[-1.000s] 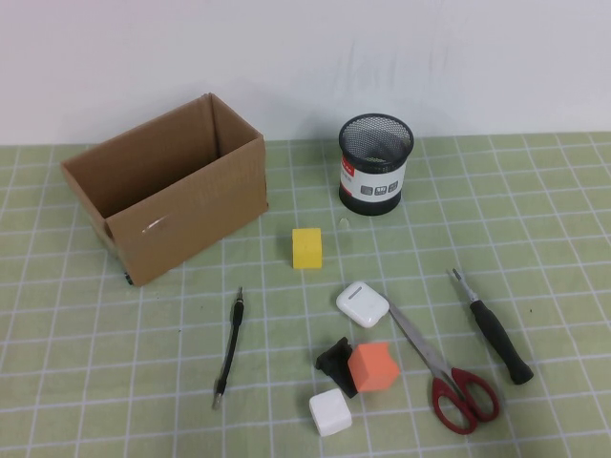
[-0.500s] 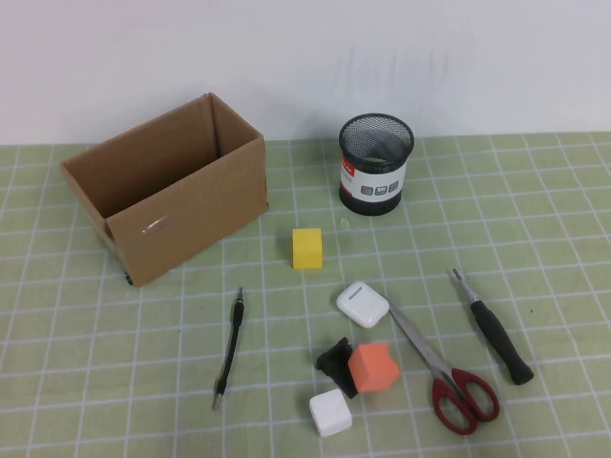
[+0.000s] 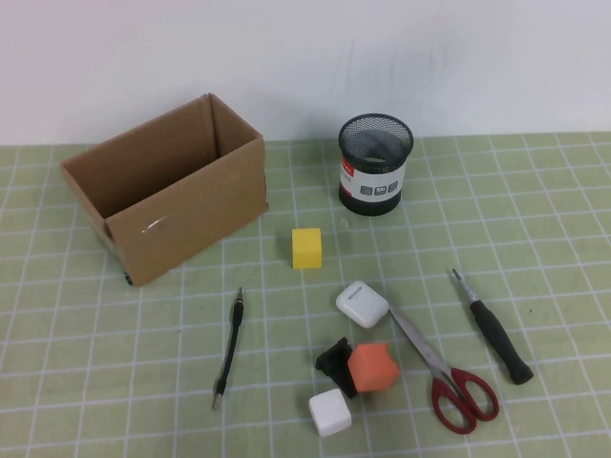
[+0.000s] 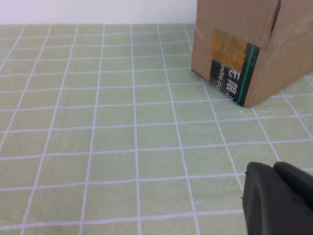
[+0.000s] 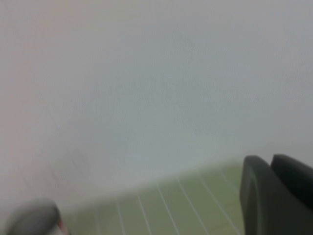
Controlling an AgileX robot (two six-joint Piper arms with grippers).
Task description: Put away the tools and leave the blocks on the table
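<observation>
Low over the counter (image 4: 98, 147), my left tool (image 4: 281, 198) is closed and empty, a cardboard box (image 4: 249, 44) ahead. My right tool (image 5: 276, 196), also closed, faces the wall. Neither touches the scissors (image 3: 444, 367), screwdriver (image 3: 495, 329), pen (image 3: 229, 348) or blocks (image 3: 306, 247).

My left gripper (image 4: 279, 198): fingers pressed together, low over the table. My right gripper (image 5: 276, 196): fingers together too, raised, pointing toward the far edge.
</observation>
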